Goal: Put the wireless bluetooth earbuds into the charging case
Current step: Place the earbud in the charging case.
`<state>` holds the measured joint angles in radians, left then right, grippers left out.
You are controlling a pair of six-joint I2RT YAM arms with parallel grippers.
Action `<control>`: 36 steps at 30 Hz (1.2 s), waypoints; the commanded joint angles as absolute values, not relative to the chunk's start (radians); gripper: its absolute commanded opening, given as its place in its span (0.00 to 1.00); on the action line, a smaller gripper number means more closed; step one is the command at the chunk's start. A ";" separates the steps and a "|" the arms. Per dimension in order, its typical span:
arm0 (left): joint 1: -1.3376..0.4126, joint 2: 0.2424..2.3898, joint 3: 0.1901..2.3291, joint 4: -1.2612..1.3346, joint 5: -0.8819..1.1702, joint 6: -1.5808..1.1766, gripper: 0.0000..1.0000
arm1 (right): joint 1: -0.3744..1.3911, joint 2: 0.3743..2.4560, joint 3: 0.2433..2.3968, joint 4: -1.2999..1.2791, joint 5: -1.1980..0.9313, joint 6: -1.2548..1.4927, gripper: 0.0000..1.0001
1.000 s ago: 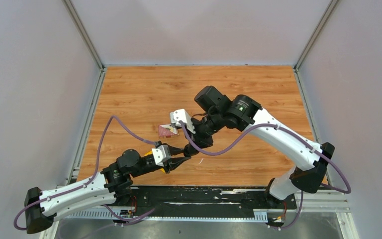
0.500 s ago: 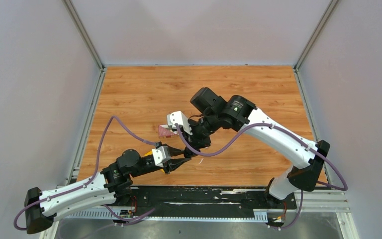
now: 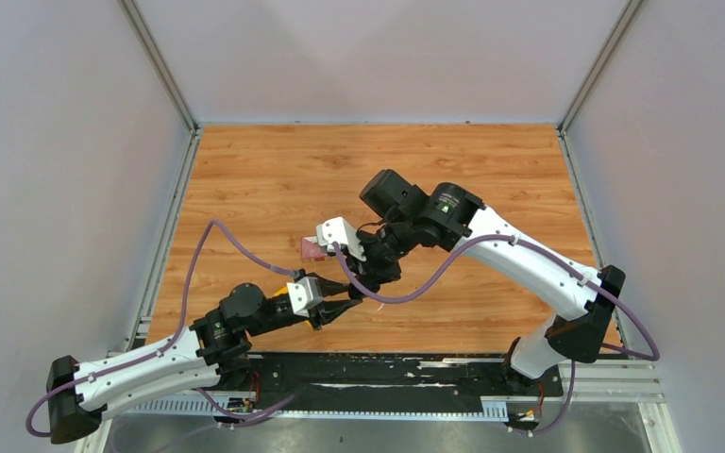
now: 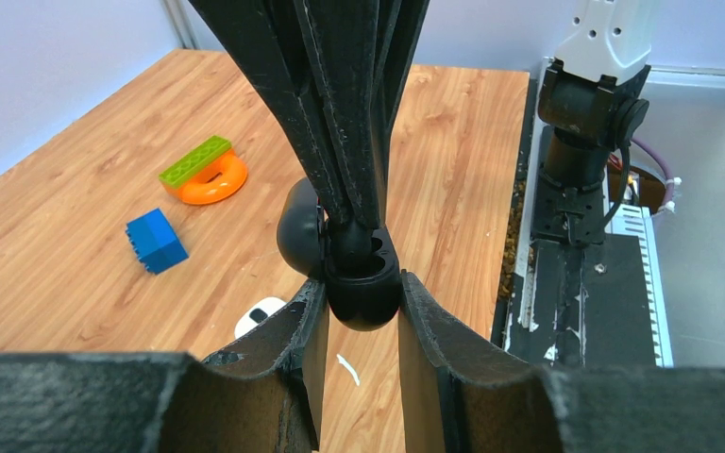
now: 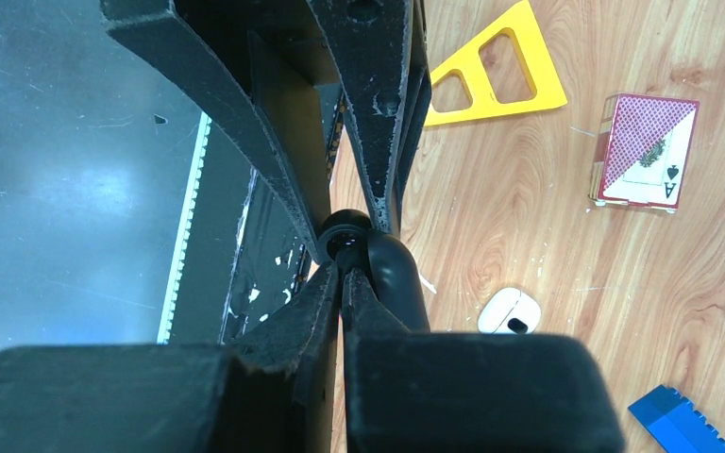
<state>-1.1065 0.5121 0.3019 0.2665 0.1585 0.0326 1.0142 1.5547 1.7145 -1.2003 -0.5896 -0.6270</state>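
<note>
Charging case (image 4: 366, 304): black, rounded, lid (image 4: 297, 231) hinged back and open, held clear of the counter (image 4: 75, 189) near its front edge. The left gripper (image 4: 360, 283) has its jaws closed narrow across the lower shell, one pad on each side, wells facing up.

Right gripper (image 4: 355, 222): jaws nearly closed, tips down at the mouth of the case and touching it. A black earbud is pinched between them.

Other items on the counter below: a white rounded piece (image 5: 510, 311) with a dark opening, either a bud or a second case, too small to tell; a blue block (image 4: 156, 241); a green block on an orange ring (image 4: 206, 172); a card box (image 5: 644, 151); a yellow triangle (image 5: 491, 71). All lie well apart from the held case.

Handling assessment: the earbuds are judged very light, hard, glossy and liable to squirt out of a tight pinch. Best taken across the rounded body, leaving the seating end free to enter its well. The case is a light, rigid, smooth shell that could roll between flat pads; the present hold on the base, clear of hinge and lid, looks sound.

Risk: a downward push from the right arm may twist the case in the left jaws
</note>
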 commanded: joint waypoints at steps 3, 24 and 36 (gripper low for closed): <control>-1.111 0.510 0.339 0.308 0.163 0.041 0.00 | 1.029 1.546 1.695 -1.204 -0.585 -0.655 0.00; -1.112 0.512 0.343 0.310 0.181 0.038 0.00 | 1.049 1.564 1.717 -1.160 -0.526 -0.663 0.14; -1.111 0.503 0.339 0.308 0.159 0.036 0.00 | 1.048 1.464 1.776 -1.204 -0.610 -0.714 0.21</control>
